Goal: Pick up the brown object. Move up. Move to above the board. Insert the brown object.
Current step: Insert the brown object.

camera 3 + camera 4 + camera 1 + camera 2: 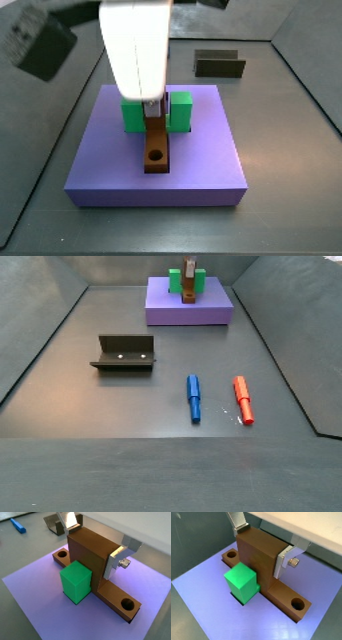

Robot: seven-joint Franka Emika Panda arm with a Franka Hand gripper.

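My gripper (pixel 92 542) is shut on the brown object (pixel 90 559), which I hold upright. The silver fingers (pixel 113 562) press on its two narrow sides; this also shows in a wrist view (pixel 261 543). The brown object's (pixel 258 562) foot, which has a round hole at each end, stands in the board's lengthwise slot (pixel 127 604). The purple board (pixel 40 597) lies under it. The green bracket (pixel 75 582) stands right beside the brown object. In a side view the gripper (pixel 138 50) hides most of the brown object (pixel 156 128) above the board (pixel 160 170).
The dark fixture (pixel 123 353) stands on the floor well away from the board (pixel 187 306). A blue pen (pixel 194 398) and a red pen (pixel 243 399) lie beside it. Grey walls close in the floor on the sides.
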